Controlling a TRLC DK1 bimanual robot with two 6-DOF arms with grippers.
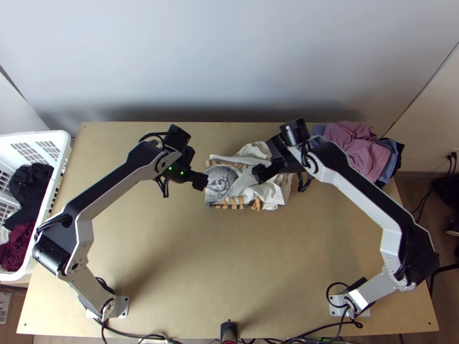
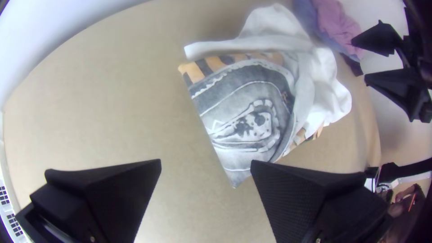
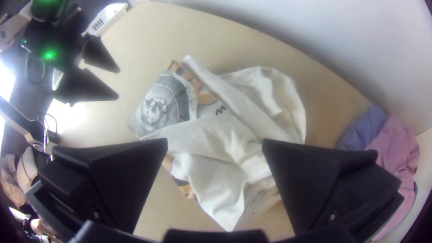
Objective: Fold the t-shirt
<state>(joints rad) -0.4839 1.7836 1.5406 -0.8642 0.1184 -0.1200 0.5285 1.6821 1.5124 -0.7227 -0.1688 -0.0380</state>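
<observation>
I see the white cloth T-shirt with grey-orange print [image 1: 241, 180] lying bunched on the light wooden table [image 1: 229, 258]; I judge that flattening and folding are all left. My black left gripper [image 2: 205, 164] and black right gripper [image 3: 215, 143] are spread wide, empty. I count 1 T-shirt, 2 grippers, 1 table, 1 pink-and-blue clothes pile [image 1: 356, 149], 1 white plastic basket [image 1: 59, 166].

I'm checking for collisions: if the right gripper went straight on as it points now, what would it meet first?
The right gripper would most likely meet the t-shirt first, at its crumpled white cloth; how far off that lies is hard to judge.
</observation>
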